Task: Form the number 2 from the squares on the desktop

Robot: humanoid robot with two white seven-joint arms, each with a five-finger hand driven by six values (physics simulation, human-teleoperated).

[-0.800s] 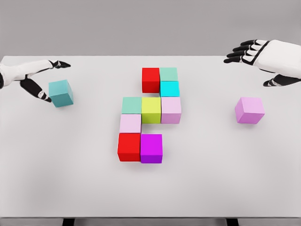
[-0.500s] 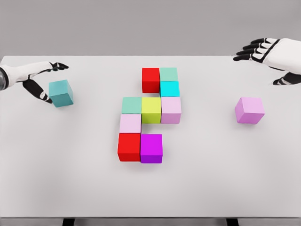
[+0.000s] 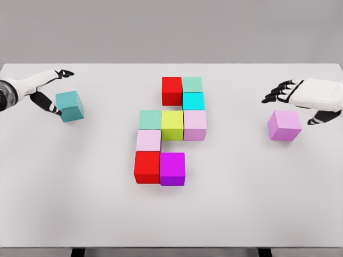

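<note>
Head view: matte, flat-sided cubes lie on a smooth white table (image 3: 80, 203). Nine of them touch in a stepped cluster (image 3: 170, 131) midway between the hands. The right hand (image 3: 304, 99), fingers spread and holding nothing, has dropped from the far edge to hover just above the violet cube (image 3: 284, 126). The left hand (image 3: 44, 91), thumb and finger apart, has pulled back slightly; the teal cube (image 3: 69, 106) sits just beside its thumb.

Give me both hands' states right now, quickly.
Left hand: open, fingers beside the teal cube, not gripping.
Right hand: open, above the pink cube, holding nothing.
</note>
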